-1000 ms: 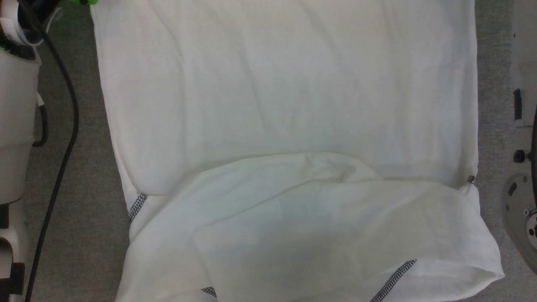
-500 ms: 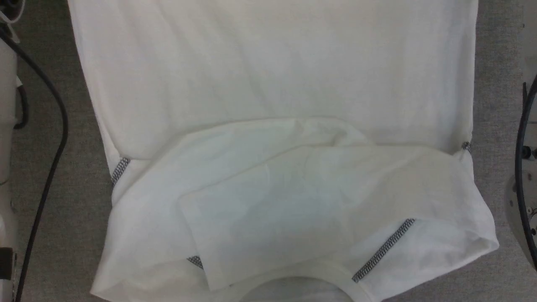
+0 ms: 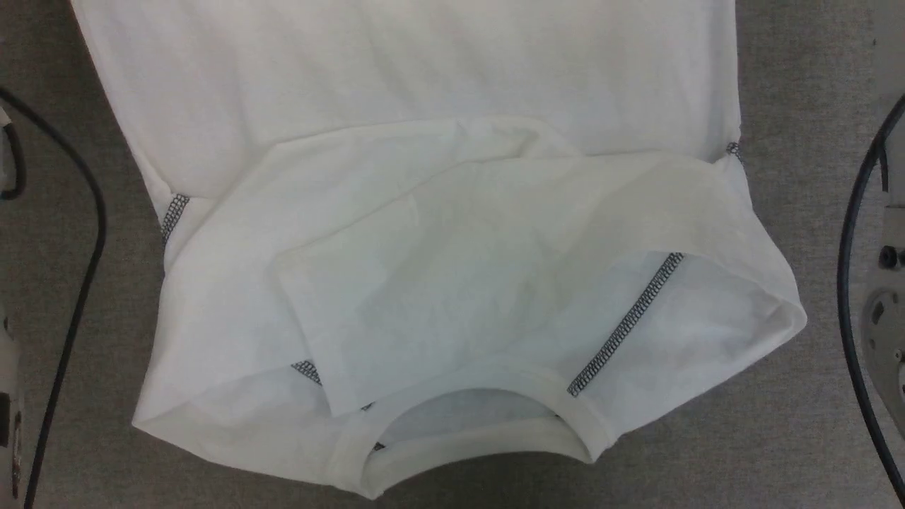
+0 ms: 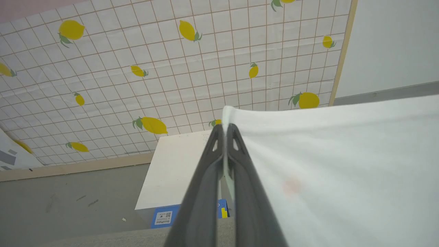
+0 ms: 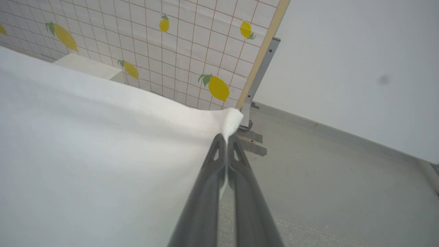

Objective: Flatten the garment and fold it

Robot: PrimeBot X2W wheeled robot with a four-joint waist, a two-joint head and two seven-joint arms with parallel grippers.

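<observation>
The shirt (image 3: 438, 71) lies spread on a grey cloth surface (image 3: 778, 438) in the head view. Its neck opening (image 3: 463, 417) is near the lower edge of that view, and the body runs up past the top edge. Folded layers (image 3: 424, 304) of the same thin cloth lie across the chest part, a little wrinkled and not even on the two sides. A line of grey zigzag stitching (image 3: 626, 325) goes slantwise just to the right of the neck opening, and a shorter piece (image 3: 173, 215) shows at the left edge of the shirt. One black cable (image 3: 88, 283) hangs above the surface at the left of the shirt and another cable (image 3: 848, 283) at the right; both are apart from the cloth.

In the left wrist view the left gripper (image 4: 226, 127) has its two dark fingers pressed together on a border of the shirt, and the white cloth goes away from them to the right, smooth and tight. A faint orange spot (image 4: 291, 185) shows through the cloth. Behind the fingers stands a white box (image 4: 178, 164) with a blue label (image 4: 164, 216), on a grey floor (image 4: 68, 199), before a checked sheet with lemons (image 4: 137, 51).

In the right wrist view the right gripper (image 5: 227, 137) is clenched in the same way on a corner of the shirt, and the cloth goes to the left from it
</observation>
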